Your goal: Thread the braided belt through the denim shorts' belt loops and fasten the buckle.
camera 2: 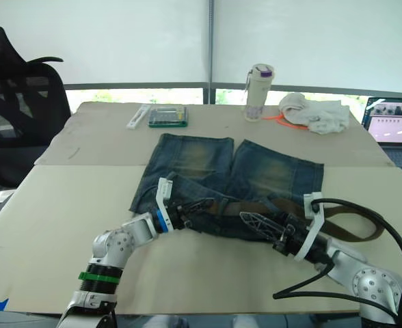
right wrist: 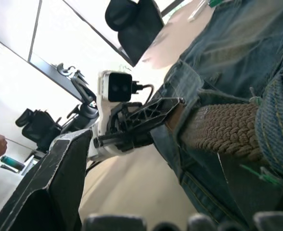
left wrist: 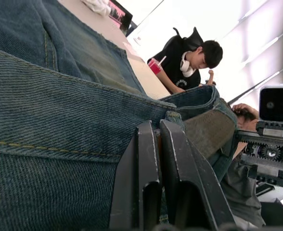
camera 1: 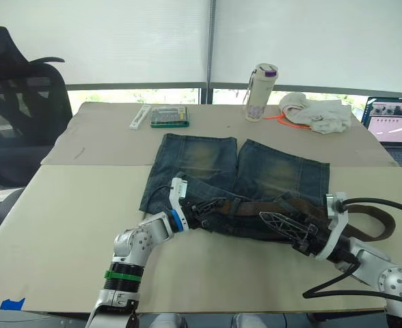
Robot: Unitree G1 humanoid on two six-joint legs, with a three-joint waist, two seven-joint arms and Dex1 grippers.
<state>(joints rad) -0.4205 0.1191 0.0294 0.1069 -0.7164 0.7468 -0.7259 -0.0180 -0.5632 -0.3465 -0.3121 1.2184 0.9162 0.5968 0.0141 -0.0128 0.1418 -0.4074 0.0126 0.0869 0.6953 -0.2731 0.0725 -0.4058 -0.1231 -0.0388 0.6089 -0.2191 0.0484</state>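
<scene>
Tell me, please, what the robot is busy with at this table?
It is working a braided belt through the waistband of denim shorts spread on the table. The left gripper is closed on the belt's end, the right gripper sits open at the belt nearby, and the rest of the belt loops off to the robot's right.

Lit brightly and evenly by daylight through the white blinds point(camera 1: 139, 41) at the far side, with only soft, faint shadows on the table point(camera 1: 64, 225) under the arms and along the near edge of the shorts point(camera 1: 242, 171). Washed out to near white in both wrist views wherever the windows fall behind, with the person point(left wrist: 189, 62) there still clearly visible against the glare. Sharp on the denim weave and the belt point(right wrist: 228, 127) close up, softer on the finger point(right wrist: 50, 187) nearest the right wrist lens.
</scene>
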